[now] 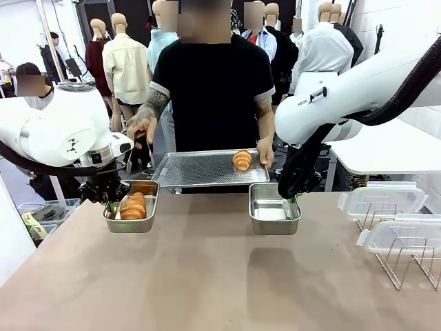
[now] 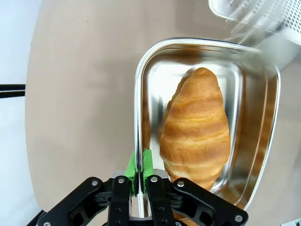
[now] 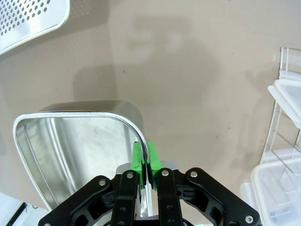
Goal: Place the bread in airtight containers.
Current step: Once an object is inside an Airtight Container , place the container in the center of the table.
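Two steel airtight containers sit on the table. The left container (image 1: pixel 147 186) (image 2: pixel 141 84) holds golden bread (image 1: pixel 133 207) (image 2: pixel 197 132). My left gripper (image 1: pixel 110 205) (image 2: pixel 139 165) is shut on its rim at the left side. The right container (image 1: pixel 274 214) (image 3: pixel 70 141) has nothing in it, and my right gripper (image 1: pixel 295 198) (image 3: pixel 145 162) is shut on its right rim. One more bread roll (image 1: pixel 242 160) lies on a perforated steel tray (image 1: pixel 200 170) that the person holds at the far edge. The person's other hand (image 1: pixel 141 127) holds tongs above the left container.
Clear plastic lids (image 1: pixel 382 200) (image 3: pixel 282 183) rest on wire racks (image 1: pixel 403 258) at the right side of the table. The tray's corner (image 3: pixel 28 19) and its edge (image 2: pixel 263 19) show in the wrist views. Bare tabletop (image 1: pixel 207 276) stretches in front of the containers.
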You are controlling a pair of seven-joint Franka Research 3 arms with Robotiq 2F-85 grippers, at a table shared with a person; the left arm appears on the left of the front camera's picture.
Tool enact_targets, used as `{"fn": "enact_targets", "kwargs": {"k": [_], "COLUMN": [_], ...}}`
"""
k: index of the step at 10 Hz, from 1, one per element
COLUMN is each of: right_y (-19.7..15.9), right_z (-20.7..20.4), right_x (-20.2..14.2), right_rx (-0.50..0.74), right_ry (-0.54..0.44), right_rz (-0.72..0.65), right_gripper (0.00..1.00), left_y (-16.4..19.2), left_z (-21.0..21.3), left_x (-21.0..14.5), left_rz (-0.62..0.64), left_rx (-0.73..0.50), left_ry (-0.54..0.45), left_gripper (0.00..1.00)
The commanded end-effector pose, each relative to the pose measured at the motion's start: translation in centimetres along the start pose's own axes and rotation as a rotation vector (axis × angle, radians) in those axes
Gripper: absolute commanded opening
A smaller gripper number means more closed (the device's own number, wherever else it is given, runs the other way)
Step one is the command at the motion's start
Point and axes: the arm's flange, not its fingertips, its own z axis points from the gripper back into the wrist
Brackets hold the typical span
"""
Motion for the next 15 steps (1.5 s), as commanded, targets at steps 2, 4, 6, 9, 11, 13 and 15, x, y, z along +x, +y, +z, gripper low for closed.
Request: {"fn": "enact_targets", "kwargs": {"k": [2, 4, 6, 9, 11, 13, 15], "right_y": [0.12, 0.12, 0.12, 0.12, 0.12, 0.12, 0.12], "right_z": [0.12, 0.12, 0.12, 0.12, 0.12, 0.12, 0.12], "right_x": [0.29, 0.29, 0.29, 0.29, 0.29, 0.29, 0.29], "right_rx": [0.003, 0.003, 0.003, 0.003, 0.003, 0.003, 0.003], "right_ry": [-0.004, -0.004, -0.004, -0.004, -0.004, -0.004, -0.004], "right_rz": [0.008, 0.008, 0.008, 0.008, 0.008, 0.008, 0.008], "right_gripper": [0.0, 0.0, 0.0, 0.0, 0.0, 0.0, 0.0], "left_y": [0.16, 0.16, 0.16, 0.16, 0.16, 0.16, 0.16], "left_z": [0.41, 0.41, 0.41, 0.41, 0.41, 0.41, 0.41], "left_x": [0.3, 0.3, 0.3, 0.3, 0.3, 0.3, 0.3], "left_rz": [-0.008, -0.008, -0.008, -0.008, -0.008, -0.008, -0.008], "left_rx": [0.016, 0.016, 0.016, 0.016, 0.016, 0.016, 0.016], "left_ry": [-0.016, -0.016, -0.016, -0.016, -0.016, -0.016, -0.016], "left_gripper": [0.0, 0.0, 0.0, 0.0, 0.0, 0.0, 0.0]}}
